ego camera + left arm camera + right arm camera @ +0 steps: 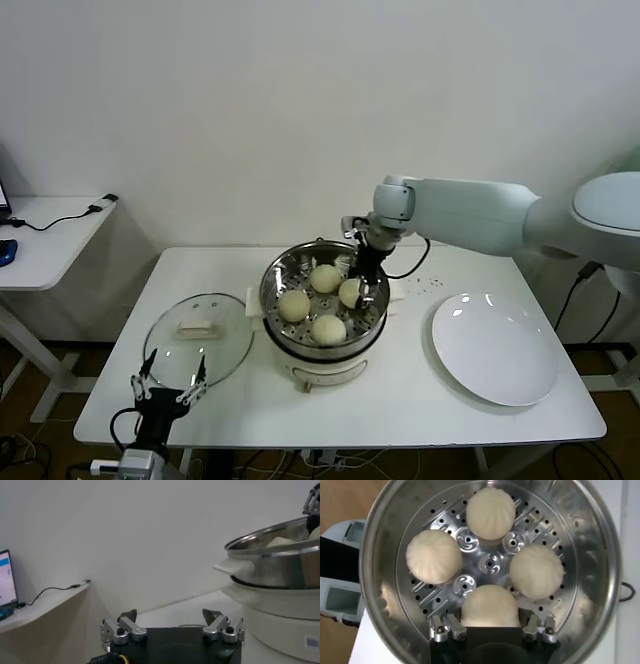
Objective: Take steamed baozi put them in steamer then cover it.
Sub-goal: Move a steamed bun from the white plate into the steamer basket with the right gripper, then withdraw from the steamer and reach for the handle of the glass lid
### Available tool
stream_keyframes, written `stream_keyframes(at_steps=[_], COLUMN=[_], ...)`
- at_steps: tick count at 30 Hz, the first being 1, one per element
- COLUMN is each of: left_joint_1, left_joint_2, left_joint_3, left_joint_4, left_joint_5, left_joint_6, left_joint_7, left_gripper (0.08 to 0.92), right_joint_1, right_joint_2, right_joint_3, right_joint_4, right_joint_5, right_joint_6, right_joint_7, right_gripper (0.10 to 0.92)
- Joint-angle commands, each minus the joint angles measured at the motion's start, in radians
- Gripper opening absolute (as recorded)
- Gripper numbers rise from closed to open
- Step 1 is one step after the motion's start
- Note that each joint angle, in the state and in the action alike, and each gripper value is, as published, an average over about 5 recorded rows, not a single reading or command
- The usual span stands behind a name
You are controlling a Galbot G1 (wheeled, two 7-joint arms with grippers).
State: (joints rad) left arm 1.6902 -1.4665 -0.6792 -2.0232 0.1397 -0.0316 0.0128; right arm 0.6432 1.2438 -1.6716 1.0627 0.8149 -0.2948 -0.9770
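Left end effector (168,387): hanging low at the front left edge of the surface (250,410), just in front of the cover; its fingers (122,630) are standing spread with nothing between them.
Cover (197,339): lying flat on the surface to the left of the steamer, its white handle (197,327) facing up.
Steamer (283,275): sitting at the middle of the surface on its white base (315,370), uncovered.
Steamer in the left wrist view (280,562): rising beside the left end effector, one white side handle (232,567) sticking out.
Steamed baozi (327,329): all four are resting on the perforated floor (487,562) inside the steamer, arranged in a ring.
Baozi in the right wrist view: one (433,556), one (490,512), one (536,571), and one (489,606) lying between the right end effector's fingers.
Right end effector (362,285): reaching down into the steamer on its right side, fingers (442,629) spread either side of a baozi; whether they are touching it cannot be told.
Right arm (470,215): stretching in from the right, above the surface.
Plate (494,348): lying on the surface to the right of the steamer, well apart from it.
Side desk (45,235): standing to the far left with a cable (70,215) lying on it.
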Motion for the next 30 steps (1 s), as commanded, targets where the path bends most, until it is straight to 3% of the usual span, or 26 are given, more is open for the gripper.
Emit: stream_keyframes(at_steps=[1, 9, 18, 25, 30], left_joint_1=[0.001, 0.004, 0.007, 0.006, -0.001], left_joint_2=[-0.002, -0.002, 0.009, 0.009, -0.004], left_joint_3=[0.0, -0.005, -0.014, -0.021, -0.025], left_joint_4=[0.001, 0.001, 0.0, -0.008, -0.021], left_joint_5=[0.0, -0.001, -0.01, -0.011, -0.004], left_joint_6=[0.001, 0.002, 0.003, -0.001, -0.001], left_joint_7=[0.0, -0.004, -0.007, -0.004, 0.0], left_gripper=[0.823, 0.823, 0.823, 0.823, 0.823], right_joint_1=[-0.025, 0.0, 0.07, 0.057, -0.117], right_joint_2=[0.011, -0.022, -0.178, -0.383, -0.562], right_joint_3=[-0.006, 0.024, 0.118, 0.183, 0.368], right_joint_4=[0.001, 0.024, 0.076, 0.198, 0.305], right_joint_5=[-0.011, -0.008, 0.037, 0.189, 0.201], right_joint_6=[-0.001, 0.008, 0.079, 0.314, 0.419], right_joint_7=[0.028, 0.007, -0.001, 0.277, 0.436], right_gripper=[0.74, 0.817, 0.823, 0.823, 0.823])
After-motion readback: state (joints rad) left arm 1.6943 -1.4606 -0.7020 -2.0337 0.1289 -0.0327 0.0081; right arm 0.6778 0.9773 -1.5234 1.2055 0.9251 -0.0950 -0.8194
